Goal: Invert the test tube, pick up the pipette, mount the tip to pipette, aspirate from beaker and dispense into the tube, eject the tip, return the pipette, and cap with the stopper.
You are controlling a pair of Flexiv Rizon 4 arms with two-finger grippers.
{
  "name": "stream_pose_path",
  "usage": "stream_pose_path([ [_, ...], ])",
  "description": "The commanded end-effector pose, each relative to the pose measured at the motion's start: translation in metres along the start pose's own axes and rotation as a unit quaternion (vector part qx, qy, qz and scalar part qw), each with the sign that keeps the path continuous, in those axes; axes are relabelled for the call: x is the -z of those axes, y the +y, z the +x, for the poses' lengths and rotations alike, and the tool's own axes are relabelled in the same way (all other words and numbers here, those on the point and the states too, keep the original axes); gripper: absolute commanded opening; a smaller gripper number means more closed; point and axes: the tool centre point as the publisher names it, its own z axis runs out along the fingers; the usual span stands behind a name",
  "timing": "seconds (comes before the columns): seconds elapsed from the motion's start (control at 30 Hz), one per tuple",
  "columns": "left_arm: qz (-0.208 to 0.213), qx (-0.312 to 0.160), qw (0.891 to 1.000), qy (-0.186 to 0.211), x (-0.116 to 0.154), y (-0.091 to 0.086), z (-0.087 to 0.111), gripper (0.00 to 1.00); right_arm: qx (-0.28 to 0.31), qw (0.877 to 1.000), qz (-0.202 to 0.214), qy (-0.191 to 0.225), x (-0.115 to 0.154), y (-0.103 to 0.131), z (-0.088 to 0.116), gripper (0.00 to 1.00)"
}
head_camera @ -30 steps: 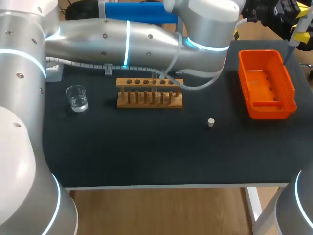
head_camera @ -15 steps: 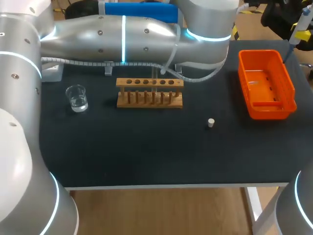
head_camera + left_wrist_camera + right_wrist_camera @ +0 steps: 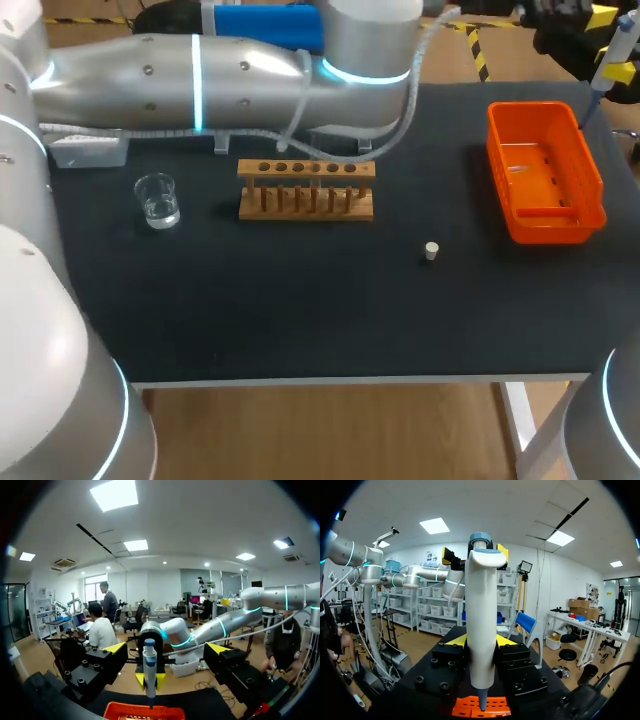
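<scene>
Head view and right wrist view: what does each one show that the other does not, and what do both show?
Only the head view shows the beaker, the wooden rack and the stopper on the table. Only the right wrist view shows, from close by, the right end effector shut on the pipette from two sides. Both show the pipette and the orange bin.
</scene>
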Motion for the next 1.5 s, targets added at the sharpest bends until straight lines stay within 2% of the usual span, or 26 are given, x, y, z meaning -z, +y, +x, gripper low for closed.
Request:
stream_pose_path([
  [0.03,-0.011,0.009,0.999,-0.040,0.044,0.005,0.032,1.00,0.000,1.000,0.001,0.001,0.001,0.001,0.000,0.00],
  [0.37,0.004,0.019,0.996,-0.084,0.098,0.040,0.063,1.00,0.000,1.000,0.001,0.001,0.001,0.001,0.000,0.00],
  [0.8,0.008,0.009,0.994,-0.106,0.152,0.087,0.088,1.00,0.000,1.000,0.001,0.001,0.001,0.001,0.000,0.00],
  [1.07,0.025,0.027,0.991,-0.126,0.186,0.122,0.104,1.00,0.000,1.000,0.001,0.001,0.001,0.001,0.000,0.00],
  [1.27,0.041,0.026,0.991,-0.128,0.209,0.134,0.107,1.00,0.000,1.000,0.001,0.001,0.001,0.001,0.000,0.00],
  [1.5,0.056,0.004,0.990,-0.130,0.230,0.139,0.110,1.00,0.000,1.000,0.001,0.001,0.001,0.001,0.000,0.00],
])
